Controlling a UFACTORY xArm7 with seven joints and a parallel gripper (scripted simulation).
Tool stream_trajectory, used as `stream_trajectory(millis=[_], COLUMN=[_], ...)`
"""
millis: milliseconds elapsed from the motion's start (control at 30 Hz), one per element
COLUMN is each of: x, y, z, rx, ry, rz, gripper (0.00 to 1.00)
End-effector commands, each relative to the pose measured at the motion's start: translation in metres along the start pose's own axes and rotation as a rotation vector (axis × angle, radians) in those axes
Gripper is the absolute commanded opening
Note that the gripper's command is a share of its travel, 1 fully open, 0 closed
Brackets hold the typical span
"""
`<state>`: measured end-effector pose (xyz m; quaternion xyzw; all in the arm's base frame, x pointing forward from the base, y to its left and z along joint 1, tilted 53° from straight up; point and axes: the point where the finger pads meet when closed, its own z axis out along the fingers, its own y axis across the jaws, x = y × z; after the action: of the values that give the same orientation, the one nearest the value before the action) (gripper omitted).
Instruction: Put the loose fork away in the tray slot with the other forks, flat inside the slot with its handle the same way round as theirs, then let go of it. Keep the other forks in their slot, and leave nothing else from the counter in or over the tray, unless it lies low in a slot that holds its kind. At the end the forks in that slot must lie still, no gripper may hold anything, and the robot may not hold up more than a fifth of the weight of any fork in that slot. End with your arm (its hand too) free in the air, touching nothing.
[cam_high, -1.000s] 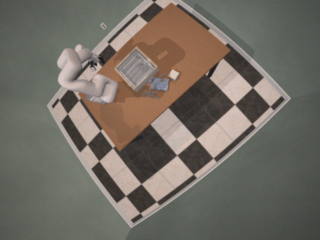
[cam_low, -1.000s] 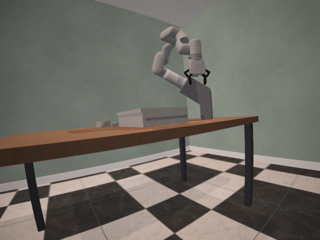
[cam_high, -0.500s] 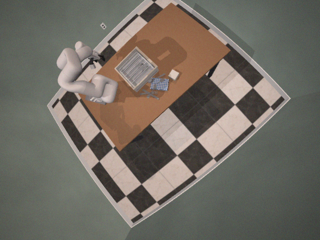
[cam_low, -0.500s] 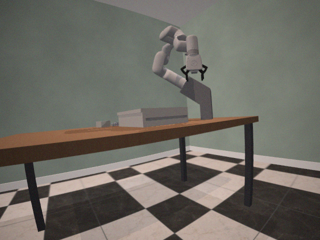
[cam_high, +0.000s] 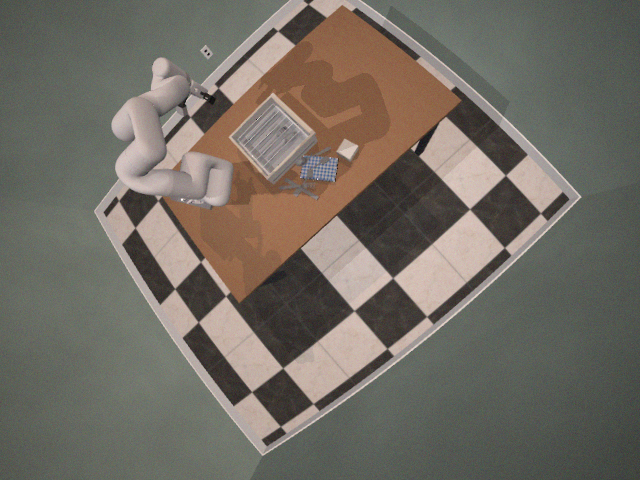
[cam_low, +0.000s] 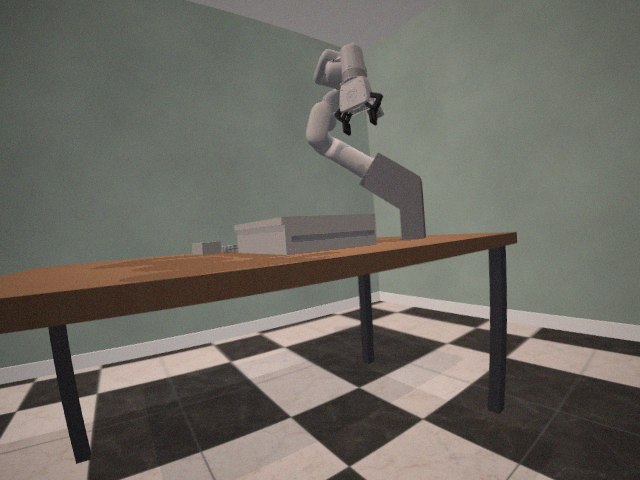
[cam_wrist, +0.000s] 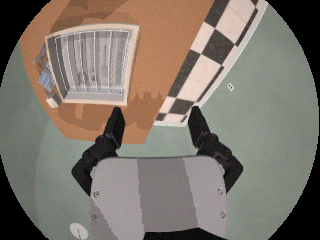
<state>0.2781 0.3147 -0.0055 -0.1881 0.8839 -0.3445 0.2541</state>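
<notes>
The cutlery tray (cam_high: 292, 159) (cam_low: 305, 233) (cam_wrist: 134, 60) stands on the brown table (cam_high: 361, 62) (cam_low: 155, 279) (cam_wrist: 174, 14). Its long slots hold grey cutlery, too small to tell apart. A few loose grey cutlery pieces (cam_high: 299, 188) lie crossed on the table just beside the tray's near corner; I cannot make out which one is the fork. My gripper (cam_high: 208, 97) (cam_low: 359, 119) (cam_wrist: 156, 114) is open and empty. It hangs high in the air by the table's edge, well away from the tray and the loose pieces.
A blue checked cloth (cam_high: 319, 168) (cam_wrist: 46, 80) lies next to the loose cutlery. A small white box (cam_high: 347, 149) (cam_low: 205, 248) (cam_wrist: 52, 102) stands beyond it. The arm's base (cam_high: 204, 180) (cam_low: 400, 196) stands at the table's edge near the tray.
</notes>
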Motion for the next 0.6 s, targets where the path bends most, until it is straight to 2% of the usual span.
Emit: stream_trajectory(millis=[0,67,100,167,200,267,300,567], x=[-0.031,-0.031,-0.043,-0.043,-0.054,-0.054,-0.065,-0.065], y=[-0.020,-0.020,-0.029,-0.029,-0.040,-0.040,-0.051,-0.051], z=[-0.033,-0.033,-0.044,-0.044,-0.056,-0.056,-0.068,-0.068], rx=[-0.032,-0.032,-0.050,-0.050,-0.068,-0.068,-0.088,-0.088], ry=[-0.030,-0.030,-0.036,-0.036,-0.040,-0.040,-0.042,-0.042], rz=[0.186,0.186,0.267,0.267,0.352,0.352,0.440,0.440], gripper=[1.00,1.00,1.00,1.00,1.00,1.00,1.00,1.00])
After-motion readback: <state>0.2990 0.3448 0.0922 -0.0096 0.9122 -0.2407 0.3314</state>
